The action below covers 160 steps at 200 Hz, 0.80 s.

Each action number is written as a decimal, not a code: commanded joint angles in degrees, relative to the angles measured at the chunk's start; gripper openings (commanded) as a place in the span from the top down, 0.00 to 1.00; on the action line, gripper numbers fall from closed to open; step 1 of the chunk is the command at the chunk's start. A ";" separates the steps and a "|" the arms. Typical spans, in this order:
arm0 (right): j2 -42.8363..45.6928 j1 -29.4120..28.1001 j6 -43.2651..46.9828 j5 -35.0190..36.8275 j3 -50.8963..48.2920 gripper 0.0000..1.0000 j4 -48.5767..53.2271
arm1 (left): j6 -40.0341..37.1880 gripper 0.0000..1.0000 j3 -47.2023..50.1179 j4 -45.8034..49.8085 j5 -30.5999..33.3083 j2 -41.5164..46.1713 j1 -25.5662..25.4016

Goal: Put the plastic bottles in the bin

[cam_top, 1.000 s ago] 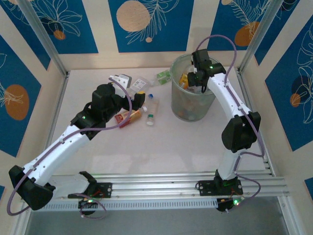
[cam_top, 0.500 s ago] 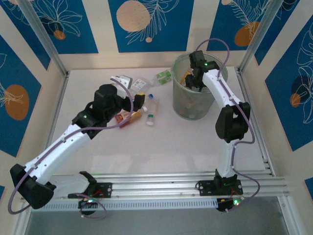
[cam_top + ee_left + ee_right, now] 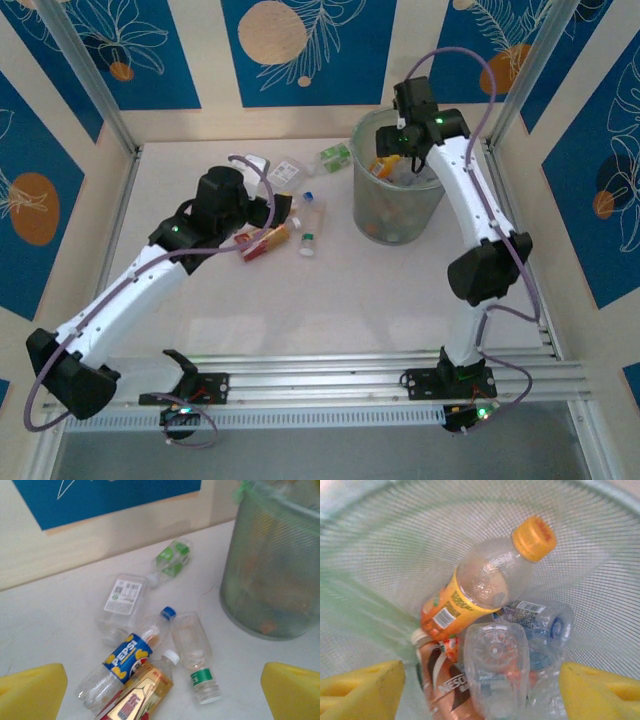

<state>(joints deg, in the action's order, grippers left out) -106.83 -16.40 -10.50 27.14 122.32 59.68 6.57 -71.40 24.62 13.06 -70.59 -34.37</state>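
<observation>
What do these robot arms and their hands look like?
The left arm and right arm are slim white tubes linked by bulky black joints, with small green lights. A thin purple cable loops along each. The left hand and right hand have chunky yellow fingers.

Bright, even, diffuse light, with faint soft shadows on the white table [image 3: 330,300]. The overhead view is sharp. The wrist views are softer: yellow fingertips [image 3: 30,690] blur at the bottom corners, and small highlights gleam on the orange-capped bottle [image 3: 480,585] in the bin [image 3: 570,570].
</observation>
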 commanded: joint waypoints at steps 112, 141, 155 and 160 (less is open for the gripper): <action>26.54 -1.41 -9.64 -8.96 -20.16 0.01 -5.87 | -10.69 0.01 -8.32 22.18 -4.16 -22.98 8.77; 27.94 -2.05 -10.61 -8.12 -21.82 0.01 -6.48 | -12.23 0.01 -9.61 21.65 -6.64 -26.85 9.14; 28.23 -2.31 -10.90 -7.72 -21.98 0.01 -6.55 | -12.66 0.02 -10.57 22.30 -6.47 -28.88 9.30; 28.38 -2.39 -10.99 -7.62 -22.02 0.01 -6.59 | -12.79 0.02 -10.76 22.44 -6.47 -29.49 9.39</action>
<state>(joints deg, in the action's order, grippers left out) -80.66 -18.20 -19.66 19.44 100.73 54.46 -3.79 -79.55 45.47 8.36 -97.36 -25.98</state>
